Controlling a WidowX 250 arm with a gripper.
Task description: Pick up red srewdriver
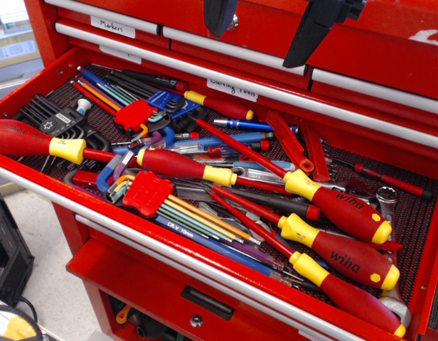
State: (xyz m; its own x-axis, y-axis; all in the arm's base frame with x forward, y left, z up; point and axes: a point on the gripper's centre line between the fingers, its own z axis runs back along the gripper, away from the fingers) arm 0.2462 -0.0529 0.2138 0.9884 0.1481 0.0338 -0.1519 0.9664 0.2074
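Fingers (320,28) of the gripper (276,21), dark and wedge-shaped, hang at twelve o'clock, spread apart, holding nothing. At five o'clock in the drawer (34,99), the red srewdriver (350,295) lies, its fat glossy handle unlettered.

A workshop: a red tool chest (390,60) with labelled drawers, one open drawer (418,234) crammed with hand tools.
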